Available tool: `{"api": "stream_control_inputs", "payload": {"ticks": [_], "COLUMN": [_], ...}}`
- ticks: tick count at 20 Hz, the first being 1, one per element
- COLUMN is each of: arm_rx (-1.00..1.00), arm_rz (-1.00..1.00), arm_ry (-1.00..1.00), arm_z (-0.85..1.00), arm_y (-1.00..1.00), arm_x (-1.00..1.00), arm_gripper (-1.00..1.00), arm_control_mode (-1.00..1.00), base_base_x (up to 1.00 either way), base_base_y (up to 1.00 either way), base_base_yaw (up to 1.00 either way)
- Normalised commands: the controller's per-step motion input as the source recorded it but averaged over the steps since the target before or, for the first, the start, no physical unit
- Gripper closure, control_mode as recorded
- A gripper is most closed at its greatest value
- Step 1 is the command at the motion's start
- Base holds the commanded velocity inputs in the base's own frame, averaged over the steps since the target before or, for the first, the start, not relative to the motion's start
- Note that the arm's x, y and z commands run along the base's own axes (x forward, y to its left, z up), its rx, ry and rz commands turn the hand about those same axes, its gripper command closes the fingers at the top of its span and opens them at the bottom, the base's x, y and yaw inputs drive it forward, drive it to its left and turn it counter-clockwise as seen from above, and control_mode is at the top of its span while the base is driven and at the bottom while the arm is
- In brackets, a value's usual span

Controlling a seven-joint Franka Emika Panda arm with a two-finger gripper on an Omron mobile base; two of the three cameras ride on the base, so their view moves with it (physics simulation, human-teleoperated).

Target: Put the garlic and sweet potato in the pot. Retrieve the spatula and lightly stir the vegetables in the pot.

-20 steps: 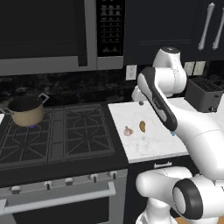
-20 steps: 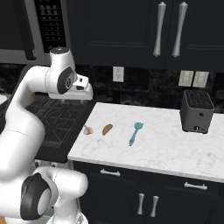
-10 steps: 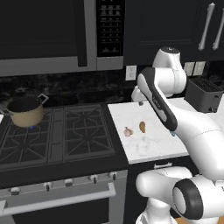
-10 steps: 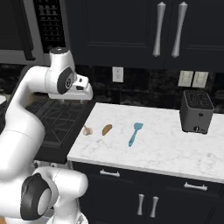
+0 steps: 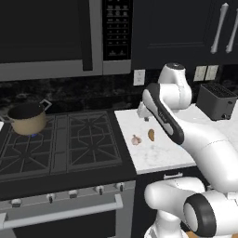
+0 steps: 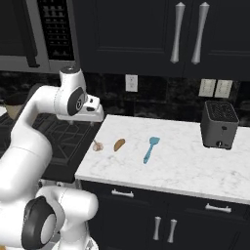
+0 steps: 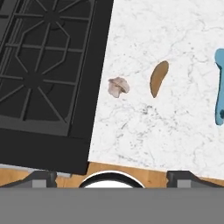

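The garlic [image 7: 117,86] lies on the white marble counter [image 7: 175,131] close to the stove's edge, with the orange-brown sweet potato [image 7: 159,78] just to its right. The light blue spatula [image 7: 220,94] lies further right. In the base views the garlic [image 5: 135,139], the sweet potato [image 5: 151,135] and the spatula [image 6: 151,149] rest in a row. My gripper [image 7: 113,178] hovers well above the counter's left end [image 5: 144,114], open, its tips wide apart and holding nothing. The tan-gold pot [image 5: 27,117] stands on the stove's far left burner.
A black gas stove [image 5: 56,144] with grates adjoins the counter on the left. A dark toaster [image 6: 219,124] stands at the counter's back right. A microwave [image 5: 51,37] and dark cabinets hang overhead.
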Motion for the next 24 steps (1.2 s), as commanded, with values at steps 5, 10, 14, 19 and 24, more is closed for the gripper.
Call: {"api": "stream_control_inputs", "payload": {"ticks": [5, 10, 14, 19, 24], "arm_rx": [0.0, 0.0, 0.0, 0.0, 0.0], "arm_rz": [0.0, 0.0, 0.0, 0.0, 0.0], "arm_ry": [0.1, 0.27, 0.23, 0.11, 0.01], "arm_z": [-0.58, -0.83, -0.69, -0.49, -0.44], "arm_y": [0.01, 0.06, 0.16, 0.02, 0.0], "arm_x": [0.26, 0.76, 0.89, 0.61, 0.33], "arm_gripper": [-1.0, -1.0, -1.0, -1.0, -1.0], "arm_control_mode": [-1.0, -1.0, -1.0, -1.0, -1.0], "base_base_x": [0.0, 0.0, 0.0, 0.0, 0.0], "base_base_y": [0.0, 0.0, 0.0, 0.0, 0.0], "base_base_yaw": [0.0, 0.0, 0.0, 0.0, 0.0]}}
